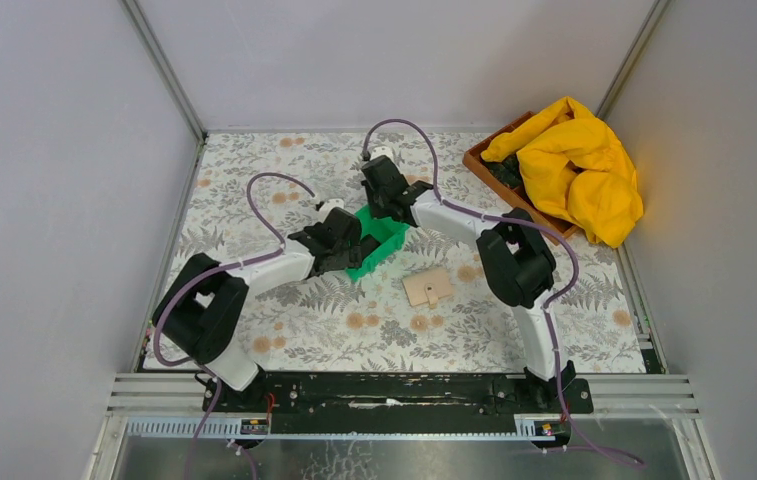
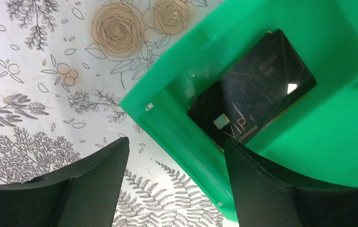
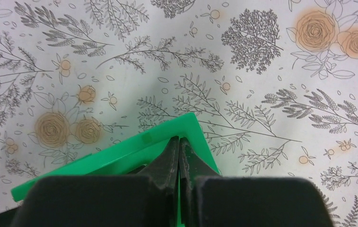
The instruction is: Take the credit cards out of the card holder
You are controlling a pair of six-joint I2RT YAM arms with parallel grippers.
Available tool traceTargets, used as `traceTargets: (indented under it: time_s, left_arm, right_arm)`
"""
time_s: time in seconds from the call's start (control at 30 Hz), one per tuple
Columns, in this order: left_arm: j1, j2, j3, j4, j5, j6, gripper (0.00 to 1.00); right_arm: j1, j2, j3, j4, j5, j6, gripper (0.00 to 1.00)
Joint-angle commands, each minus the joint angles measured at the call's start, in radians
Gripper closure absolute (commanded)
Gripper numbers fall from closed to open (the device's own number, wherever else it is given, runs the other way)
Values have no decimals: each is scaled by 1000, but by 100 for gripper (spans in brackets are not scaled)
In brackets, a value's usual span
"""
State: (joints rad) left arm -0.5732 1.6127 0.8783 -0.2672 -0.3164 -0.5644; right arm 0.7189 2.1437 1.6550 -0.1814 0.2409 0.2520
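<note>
Credit card [image 2: 255,90], black, lies in the green bin [image 2: 337,151] just ahead of your left jaws, gaping wide astride its wall. Right jaws pinch the bin's corner: brace there, lift left straight up. Card holder [image 1: 427,288] lies well apart from both.
</note>
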Motion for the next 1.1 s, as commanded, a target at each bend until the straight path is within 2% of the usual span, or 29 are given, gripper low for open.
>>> traceTargets:
  time_s: [0.0, 0.33, 0.63, 0.8, 0.83, 0.93, 0.97, 1.0, 1.07]
  left_arm:
    - [-22, -50, -29, -11, 13, -49, 20]
    - [-39, -100, -13, -23, 28, -65, 20]
    - [-42, -168, -36, -50, -20, -81, 15]
    - [-42, -198, -38, -57, -35, -77, 15]
    - [-42, -209, -43, -51, -32, -76, 14]
    - [-43, -260, -84, -10, -13, -77, 0]
    - [-45, -286, -108, 16, 5, -73, 0]
    - [-48, -334, -145, 56, 30, -64, 0]
    - [-57, -420, -231, 158, 91, -48, 1]
  right_arm:
    - [-8, 19, 76, 9, -18, -8, 100]
    - [-7, 82, 162, 24, -110, 18, 99]
    - [-7, 189, 352, -25, -160, 34, 95]
    - [-7, 114, 293, 3, -150, 24, 94]
    - [-7, 86, 265, 10, -145, 21, 92]
    - [-8, -37, 153, 23, -151, 24, 82]
    - [-7, -94, 94, 44, -151, 27, 75]
    - [-7, -148, 33, 73, -144, 30, 63]
    - [-6, -270, -118, 135, -97, 34, 56]
